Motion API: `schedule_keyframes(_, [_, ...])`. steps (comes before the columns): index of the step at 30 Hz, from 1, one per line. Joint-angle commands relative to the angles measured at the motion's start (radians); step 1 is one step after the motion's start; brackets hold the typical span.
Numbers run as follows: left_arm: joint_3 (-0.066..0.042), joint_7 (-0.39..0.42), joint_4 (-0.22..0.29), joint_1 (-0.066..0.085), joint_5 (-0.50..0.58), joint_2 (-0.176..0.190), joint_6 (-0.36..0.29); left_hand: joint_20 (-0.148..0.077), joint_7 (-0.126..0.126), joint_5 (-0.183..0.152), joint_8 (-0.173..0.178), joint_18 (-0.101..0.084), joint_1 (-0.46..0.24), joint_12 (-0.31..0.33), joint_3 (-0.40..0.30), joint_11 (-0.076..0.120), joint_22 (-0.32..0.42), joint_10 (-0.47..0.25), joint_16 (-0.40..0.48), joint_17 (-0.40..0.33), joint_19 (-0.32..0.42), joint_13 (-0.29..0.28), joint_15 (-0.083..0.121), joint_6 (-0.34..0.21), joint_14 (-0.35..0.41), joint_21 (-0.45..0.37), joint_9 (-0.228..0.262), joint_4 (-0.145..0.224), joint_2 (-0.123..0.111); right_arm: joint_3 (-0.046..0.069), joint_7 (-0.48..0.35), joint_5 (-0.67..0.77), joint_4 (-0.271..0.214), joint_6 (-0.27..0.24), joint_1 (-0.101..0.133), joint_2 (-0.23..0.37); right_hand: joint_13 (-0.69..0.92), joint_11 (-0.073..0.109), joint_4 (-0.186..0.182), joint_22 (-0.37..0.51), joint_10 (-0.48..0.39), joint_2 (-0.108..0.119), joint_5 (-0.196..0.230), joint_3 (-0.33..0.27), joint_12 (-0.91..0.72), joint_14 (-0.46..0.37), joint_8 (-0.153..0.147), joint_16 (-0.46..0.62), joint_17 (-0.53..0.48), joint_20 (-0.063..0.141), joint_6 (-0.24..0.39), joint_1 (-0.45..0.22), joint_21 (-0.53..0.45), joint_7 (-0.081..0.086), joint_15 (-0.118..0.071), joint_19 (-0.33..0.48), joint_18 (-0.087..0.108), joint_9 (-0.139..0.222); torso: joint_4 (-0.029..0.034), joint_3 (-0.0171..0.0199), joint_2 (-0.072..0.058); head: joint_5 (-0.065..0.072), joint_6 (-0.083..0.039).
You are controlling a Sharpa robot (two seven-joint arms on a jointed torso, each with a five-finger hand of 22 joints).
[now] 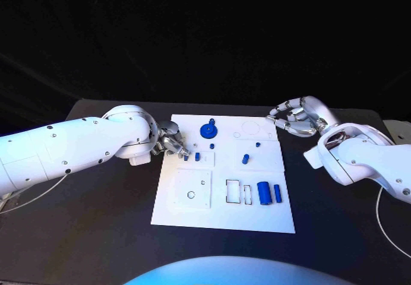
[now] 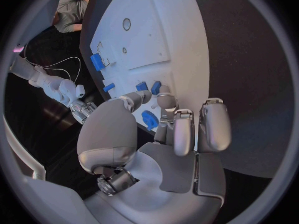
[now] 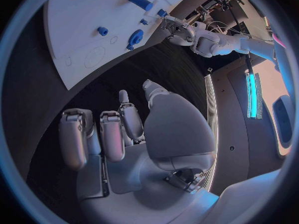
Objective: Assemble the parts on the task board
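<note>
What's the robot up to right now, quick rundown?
Left hand at task board's left edge, fingertips by a small blue part. Right hand curled, holding nothing, off the board's far right corner. Nothing in the way.

The task board (image 1: 224,211) was plain white on a black table (image 1: 103,237) — its parts all blue: a round one (image 1: 209,129) just past the left hand's fingertips, small pegs (image 1: 197,157) beside that hand, two bars (image 1: 265,193) farther off. Both hands — left hand (image 1: 170,140), right hand (image 1: 296,117) — were silver, on white arms (image 1: 69,148)
</note>
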State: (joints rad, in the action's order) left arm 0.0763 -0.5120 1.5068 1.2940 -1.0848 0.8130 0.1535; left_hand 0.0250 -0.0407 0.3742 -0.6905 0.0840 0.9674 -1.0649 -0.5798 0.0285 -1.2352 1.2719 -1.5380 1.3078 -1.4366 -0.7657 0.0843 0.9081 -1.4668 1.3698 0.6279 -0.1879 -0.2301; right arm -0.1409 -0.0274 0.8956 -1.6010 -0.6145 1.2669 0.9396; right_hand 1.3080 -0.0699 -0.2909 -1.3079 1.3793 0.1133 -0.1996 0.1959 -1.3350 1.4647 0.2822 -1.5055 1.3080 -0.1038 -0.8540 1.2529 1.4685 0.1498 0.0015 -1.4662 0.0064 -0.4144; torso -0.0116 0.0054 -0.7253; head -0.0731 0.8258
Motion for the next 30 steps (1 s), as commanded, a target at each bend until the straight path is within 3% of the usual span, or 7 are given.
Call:
schedule_keyframes(1, [-0.006, 0.004, 0.01, 0.0, 0.001, 0.004, -0.042, -0.007, -0.006, -0.006, -0.008, -0.011, -0.014, -0.004, 0.032, -0.003, 0.001, -0.004, 0.002, 0.194, -0.003, -0.001, 0.002, 0.002, -0.085, -0.005, 0.001, -0.021, -0.001, 0.0, -0.013, 0.004, 0.0, 0.005, -0.001, -0.001, 0.043, 0.0, 0.002, -0.196, -0.004, -0.004, -0.005, -0.005, 0.004, 0.075, 0.003, 0.004, 0.143, 0.005, 0.007, 0.0, -0.004, 0.003, -0.006, -0.053, 0.021, 0.002, -0.0012, -0.0006, -0.001, 0.0, -0.002])
schedule_keyframes(13, [-0.031, 0.108, 0.039, 0.0, 0.057, 0.032, -0.196, -0.005, -0.027, -0.02, -0.011, 0.008, 0.026, 0.077, 0.154, -0.021, 0.094, -0.1, 0.033, 0.138, 0.037, 0.125, -0.013, -0.071, -0.068, -0.072, 0.0, -0.104, 0.002, 0.0, -0.013, 0.004, 0.003, 0.001, -0.004, 0.0, 0.042, 0.0, 0.002, -0.195, -0.006, -0.003, -0.006, -0.005, 0.006, 0.074, 0.003, 0.005, 0.141, 0.005, 0.008, 0.0, -0.006, 0.003, -0.006, -0.052, 0.021, 0.002, 0.0016, 0.0007, 0.0, 0.006, -0.008])
schedule_keyframes(17, [-0.03, 0.233, 0.038, -0.004, 0.059, 0.028, -0.287, 0.033, -0.075, -0.035, 0.002, 0.065, 0.101, 0.141, 0.21, -0.068, 0.412, -0.251, 0.189, -0.1, 0.192, 0.196, -0.054, -0.182, 0.043, -0.326, -0.017, -0.099, 0.004, 0.0, -0.013, 0.004, 0.004, 0.0, -0.004, 0.001, 0.04, 0.0, 0.001, -0.194, -0.007, -0.003, -0.007, -0.005, 0.007, 0.074, 0.003, 0.006, 0.141, 0.005, 0.008, 0.0, -0.008, 0.003, -0.006, -0.051, 0.021, 0.002, 0.0029, 0.0, 0.001, 0.012, -0.014])
schedule_keyframes(19, [-0.029, 0.294, 0.038, -0.011, 0.045, 0.024, -0.322, 0.06, -0.109, -0.033, 0.018, 0.096, 0.192, 0.178, 0.208, -0.101, 0.617, -0.34, 0.369, -0.336, 0.316, 0.221, -0.086, -0.241, 0.2, -0.52, -0.037, -0.096, -0.001, 0.0, -0.014, 0.004, 0.004, -0.001, -0.004, 0.001, 0.038, 0.0, 0.001, -0.192, -0.009, -0.003, -0.007, -0.005, 0.009, 0.074, 0.003, 0.006, 0.141, 0.005, 0.008, 0.0, -0.011, 0.003, -0.006, -0.049, 0.022, 0.002, 0.0035, -0.0004, 0.001, 0.015, -0.016])
schedule_keyframes(22, [-0.023, 0.411, 0.032, -0.022, -0.001, 0.012, -0.384, 0.082, -0.125, -0.027, 0.024, 0.097, 0.322, 0.223, 0.182, -0.119, 0.651, -0.415, 0.464, -0.464, 0.342, 0.258, -0.105, -0.257, 0.312, -0.578, -0.06, -0.069, -0.003, 0.0, -0.016, 0.003, 0.005, -0.002, -0.004, 0.0, 0.008, 0.0, 0.002, -0.185, -0.037, -0.003, -0.009, -0.005, 0.043, 0.074, 0.003, 0.007, 0.139, 0.004, 0.009, 0.002, -0.023, 0.004, -0.006, -0.044, 0.025, 0.003, 0.0031, -0.0002, 0.001, 0.017, -0.023])
schedule_keyframes(24, [-0.013, 0.491, 0.022, -0.029, -0.063, -0.002, -0.428, 0.086, -0.128, -0.028, 0.037, 0.099, 0.426, 0.252, 0.137, -0.124, 0.655, -0.442, 0.418, -0.425, 0.339, 0.29, -0.109, -0.259, 0.301, -0.585, -0.085, -0.025, 0.006, 0.0, -0.017, 0.003, 0.006, -0.002, -0.004, -0.001, 0.002, 0.0, 0.002, -0.181, -0.042, -0.004, -0.01, -0.005, 0.05, 0.073, 0.003, 0.009, 0.135, 0.004, 0.01, 0.004, -0.028, 0.004, -0.006, -0.041, 0.026, 0.003, 0.0035, -0.001, 0.001, 0.02, -0.025])
schedule_keyframes(30, [0.0, 0.589, -0.002, -0.051, -0.228, -0.036, -0.479, 0.092, -0.129, -0.04, 0.074, 0.099, 0.478, 0.311, 0.118, -0.131, 0.642, -0.455, 0.398, -0.452, 0.358, 0.365, -0.116, -0.221, 0.351, -0.576, -0.153, 0.0, -0.016, 0.0, -0.019, -0.002, 0.007, 0.001, -0.007, -0.005, 0.002, 0.0, 0.002, -0.18, -0.043, -0.004, -0.01, -0.004, 0.05, 0.072, 0.004, 0.01, 0.134, 0.004, 0.01, 0.005, -0.031, 0.004, -0.006, -0.04, 0.027, 0.003, -0.0022, -0.0016, 0.001, 0.02, -0.034])
